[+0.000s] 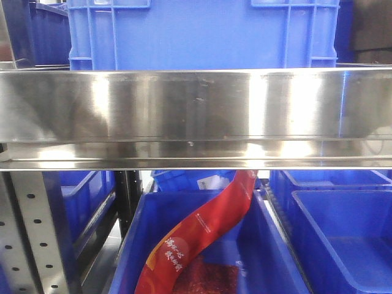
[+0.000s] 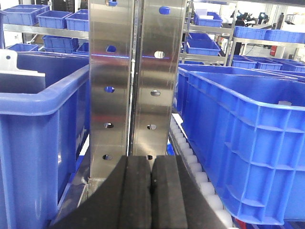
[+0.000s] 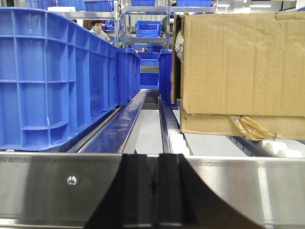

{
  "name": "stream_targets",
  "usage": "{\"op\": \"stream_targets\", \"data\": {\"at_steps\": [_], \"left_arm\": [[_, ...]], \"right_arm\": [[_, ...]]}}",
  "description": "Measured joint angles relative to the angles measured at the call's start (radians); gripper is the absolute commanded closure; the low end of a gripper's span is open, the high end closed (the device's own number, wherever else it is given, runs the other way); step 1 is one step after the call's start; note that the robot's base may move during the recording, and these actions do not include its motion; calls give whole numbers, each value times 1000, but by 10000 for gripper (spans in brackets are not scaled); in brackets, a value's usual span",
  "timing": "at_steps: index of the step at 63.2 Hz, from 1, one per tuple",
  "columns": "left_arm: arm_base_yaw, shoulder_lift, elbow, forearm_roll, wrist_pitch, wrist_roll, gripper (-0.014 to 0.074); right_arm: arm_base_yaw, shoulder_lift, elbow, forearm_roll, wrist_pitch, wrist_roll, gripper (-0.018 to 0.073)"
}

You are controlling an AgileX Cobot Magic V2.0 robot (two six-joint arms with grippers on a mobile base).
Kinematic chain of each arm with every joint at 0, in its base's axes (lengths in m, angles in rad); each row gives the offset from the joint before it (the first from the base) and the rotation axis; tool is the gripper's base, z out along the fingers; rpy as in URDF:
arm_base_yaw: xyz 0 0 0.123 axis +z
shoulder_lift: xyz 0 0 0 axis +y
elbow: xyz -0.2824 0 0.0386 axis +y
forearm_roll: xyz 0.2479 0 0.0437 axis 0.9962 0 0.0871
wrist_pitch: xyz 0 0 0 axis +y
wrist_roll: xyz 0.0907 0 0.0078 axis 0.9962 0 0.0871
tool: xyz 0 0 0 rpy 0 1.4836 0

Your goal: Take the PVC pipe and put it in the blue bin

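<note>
Evidently the step in hand is still the search: no PVC pipe shows in any of the 3 views, so I cannot say where it lies or how it looks. Both arms carry nothing. The left end effector [image 2: 151, 188] has its pads pressed together, facing a perforated steel upright [image 2: 136, 81] between 2 blue bins. The right end effector [image 3: 153, 188] is likewise closed on nothing, level with a steel shelf rail [image 3: 57, 181], a cardboard box [image 3: 238, 71] ahead. To do this well, back each arm clear of the metalwork, find the pipe, and only then spread the fingers. The front view shows a blue bin [image 1: 269, 245] holding a red packet [image 1: 196, 236].
</note>
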Motion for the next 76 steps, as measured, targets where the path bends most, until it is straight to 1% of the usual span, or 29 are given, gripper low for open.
{"op": "stream_targets", "data": {"at_steps": [30,40,49,56,64,76], "left_arm": [[0,0,0,0,0,0,708],[0,-28,34,0,-14,0,708],[0,-136,138,0,-89,0,708],[0,-281,281,0,-154,0,708],[0,-403,406,0,-156,0,708],[0,-422,508,0,-150,0,708]], "right_arm": [[0,-1,0,0,0,-2,727],[0,-1,0,0,0,-2,727],[0,-1,0,0,0,-2,727],[0,-1,0,0,0,-2,727],[0,-1,0,0,0,-2,727],[0,-2,1,2,0,-2,727]]}}
